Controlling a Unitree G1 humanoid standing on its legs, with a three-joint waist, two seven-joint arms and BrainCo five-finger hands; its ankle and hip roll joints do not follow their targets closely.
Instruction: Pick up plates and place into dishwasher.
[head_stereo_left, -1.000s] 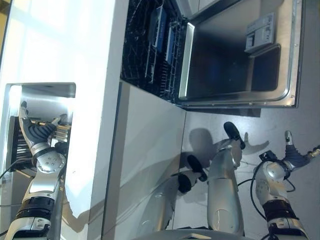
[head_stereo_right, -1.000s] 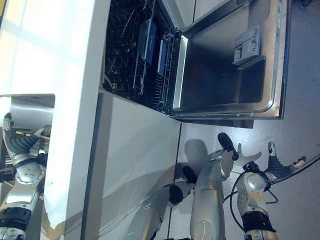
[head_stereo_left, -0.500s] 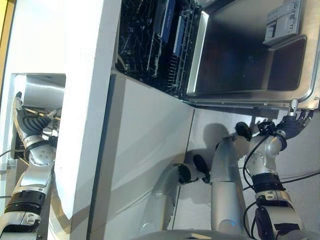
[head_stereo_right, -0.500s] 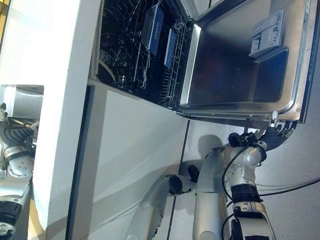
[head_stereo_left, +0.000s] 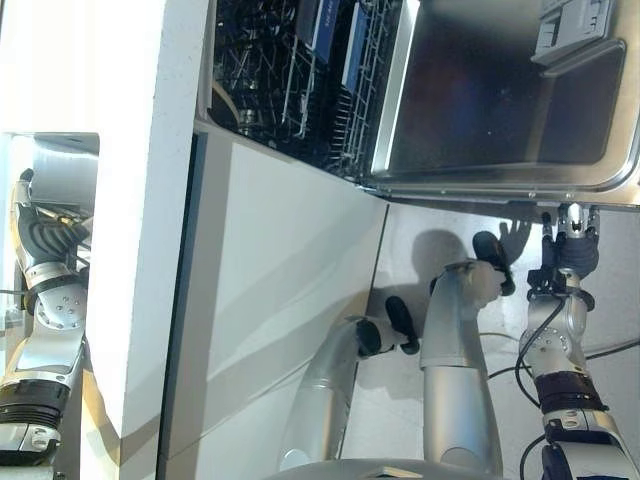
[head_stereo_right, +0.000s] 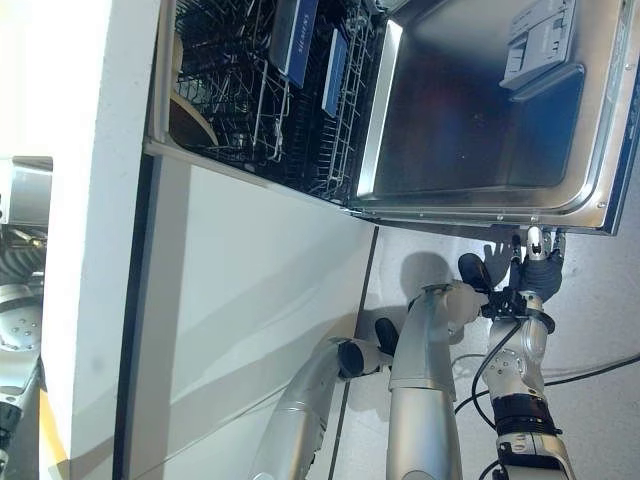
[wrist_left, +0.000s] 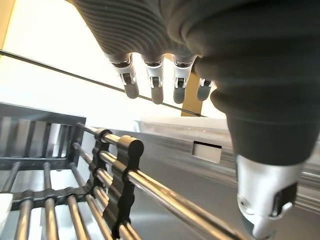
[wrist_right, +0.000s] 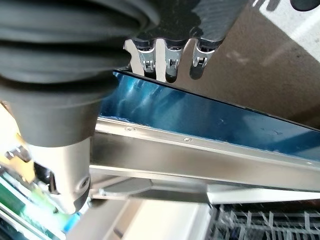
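A cream plate (head_stereo_right: 190, 113) stands on edge in the dishwasher's lower rack (head_stereo_left: 290, 70), near the white counter. My left hand (head_stereo_left: 40, 238) hovers open over the sink (head_stereo_left: 62, 160); in the left wrist view its straight fingers (wrist_left: 154, 82) hang above a dark bar rack (wrist_left: 117, 170) and hold nothing. A white edge (wrist_left: 4, 212), perhaps a plate, lies under that rack. My right hand (head_stereo_left: 572, 245) is open below the lowered dishwasher door (head_stereo_left: 500, 100), fingertips (wrist_right: 170, 62) up against the door's outer edge.
The white counter (head_stereo_left: 130, 200) and cabinet front (head_stereo_left: 290, 280) lie between sink and dishwasher. Blue panels (head_stereo_left: 335, 40) stand in the rack. The lowered steel door juts out over the grey floor (head_stereo_left: 610, 300), with a detergent box (head_stereo_left: 575, 25) on it.
The camera has shifted. My right hand has swung from out over the floor in to the door's outer edge, fingers now pointing at it. The left hand stays over the sink.
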